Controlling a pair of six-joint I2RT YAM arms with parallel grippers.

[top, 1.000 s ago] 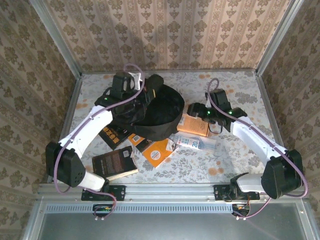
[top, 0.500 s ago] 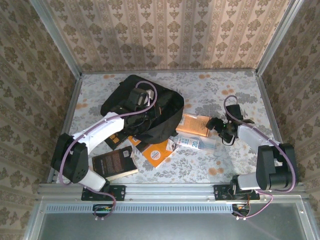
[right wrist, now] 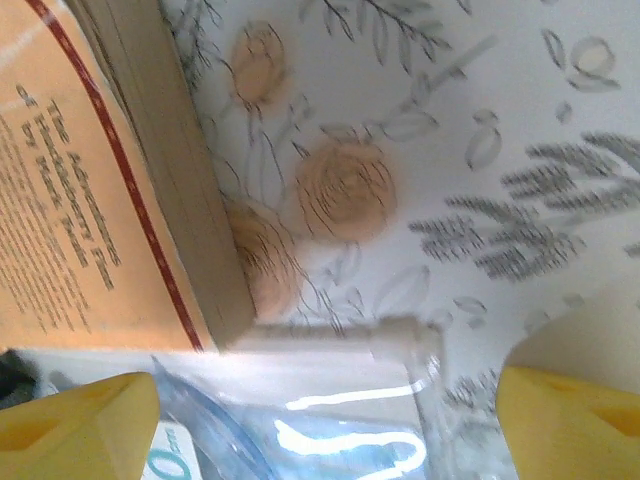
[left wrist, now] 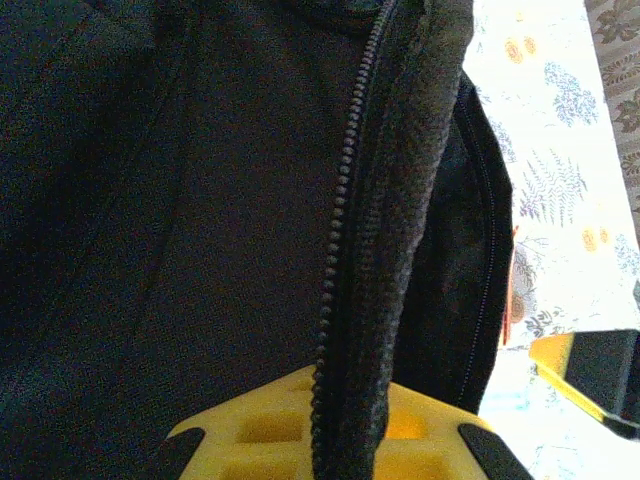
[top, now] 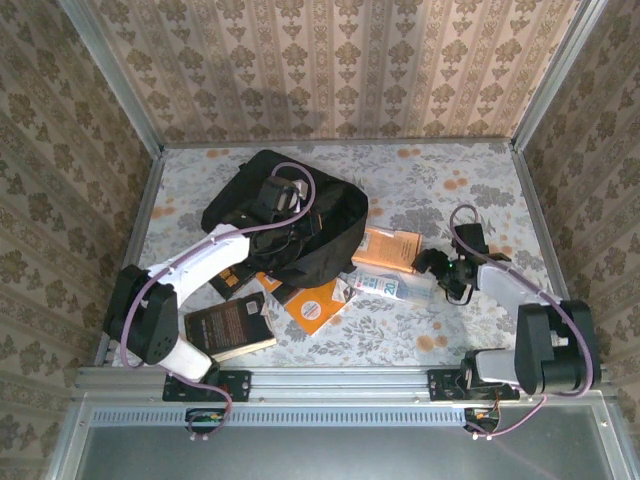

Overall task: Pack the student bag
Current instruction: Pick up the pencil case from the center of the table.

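A black-covered book (top: pixel 230 325) lies flat at the near left of the desk (top: pixel 470 165), just beside the base of the left arm (top: pixel 195 258) and not yet packed. That arm reaches up and inward to the student bag (top: pixel 315 225), which slumps left of the desk's centre, its opening seemingly turned toward the right.

The left jaws are clamped on the bag's zippered rim (left wrist: pixel 345 250). In the left wrist view the fabric edge and zipper teeth run down between the yellow pads (left wrist: pixel 250 435). I judge this grip is meant to hold the mouth up and steady, so things can be fed in from the other side.

An orange book (top: pixel 318 303) sticks out from under the bag's near edge. A second orange book (top: pixel 390 248) lies just beside the bag's right side. Touching that book's near edge is a clear plastic pouch (top: pixel 390 287) with a white-and-blue label.

The right arm (top: pixel 510 285) comes in low from the right. The right jaws stand wide apart and hold nothing. The pouch's end sits between the yellow fingertips (right wrist: pixel 80 415), so it looks like the next item to grasp.
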